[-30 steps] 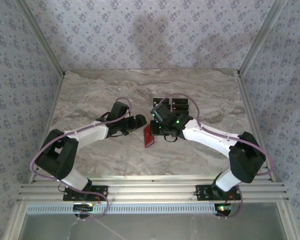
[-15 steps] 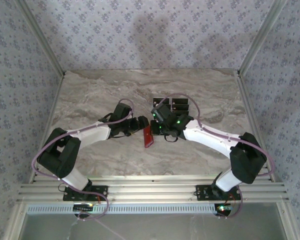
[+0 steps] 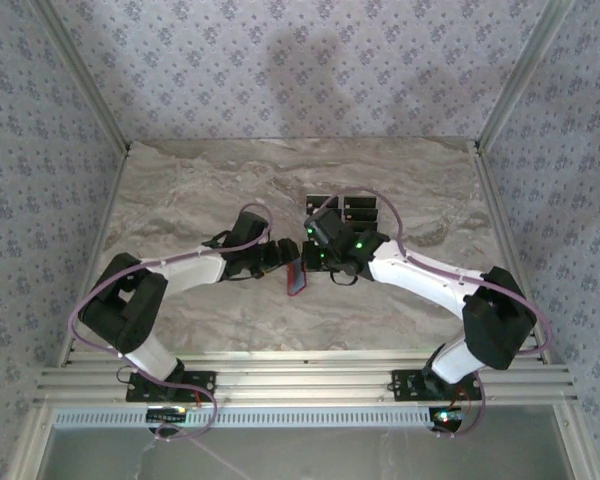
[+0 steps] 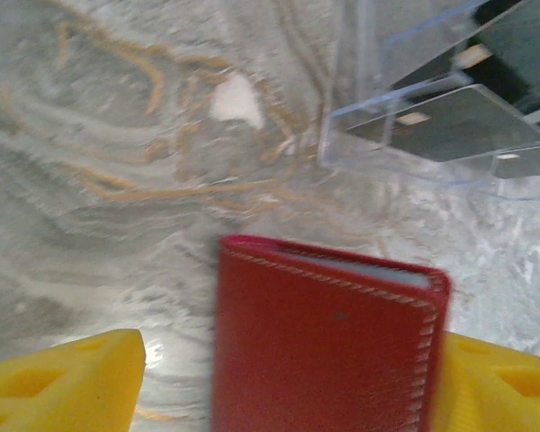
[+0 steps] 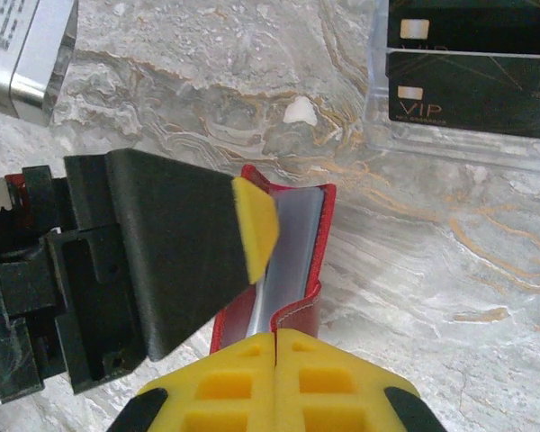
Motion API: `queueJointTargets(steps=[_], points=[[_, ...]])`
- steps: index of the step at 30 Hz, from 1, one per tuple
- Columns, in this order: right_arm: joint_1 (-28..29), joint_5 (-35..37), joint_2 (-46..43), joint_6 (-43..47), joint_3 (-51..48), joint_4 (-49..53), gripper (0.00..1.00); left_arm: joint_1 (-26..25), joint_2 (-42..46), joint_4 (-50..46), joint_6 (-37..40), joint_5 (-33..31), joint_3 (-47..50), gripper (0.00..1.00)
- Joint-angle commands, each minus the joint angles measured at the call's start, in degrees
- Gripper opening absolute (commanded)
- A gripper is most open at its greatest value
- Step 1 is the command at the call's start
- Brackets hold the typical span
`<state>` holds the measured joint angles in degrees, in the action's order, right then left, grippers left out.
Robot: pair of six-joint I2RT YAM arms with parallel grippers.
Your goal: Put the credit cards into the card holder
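The left gripper [image 3: 288, 262] and right gripper [image 3: 311, 262] meet at the red card holder [image 3: 297, 281] mid-table, with little gap between them. Just beyond stands a clear rack [image 3: 348, 209] of credit cards [image 5: 472, 90], seemingly blocking a far approach. The marble table [image 3: 180, 200] lies open left, right and near.

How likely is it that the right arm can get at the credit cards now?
Probably not yet: the right gripper is shut on the card holder, so its jaws are taken. The credit cards lie just beyond in a clear tray, with nothing across the way.
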<state>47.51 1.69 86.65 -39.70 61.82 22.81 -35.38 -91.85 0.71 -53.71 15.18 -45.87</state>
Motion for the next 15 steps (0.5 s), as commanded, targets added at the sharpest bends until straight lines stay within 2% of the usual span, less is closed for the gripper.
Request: queueJointTargets(steps=[1,15], points=[[-0.8,1.0,-1.8,-1.1,-2.0,0.7,0.0,-0.2,2.2,0.4,-1.4,-2.1,2.6,0.79],[-4.1,2.3,-2.0,-3.1,-13.4,-5.6,0.0,2.2,7.6,-2.5,-0.6,-6.1,9.3,0.79]])
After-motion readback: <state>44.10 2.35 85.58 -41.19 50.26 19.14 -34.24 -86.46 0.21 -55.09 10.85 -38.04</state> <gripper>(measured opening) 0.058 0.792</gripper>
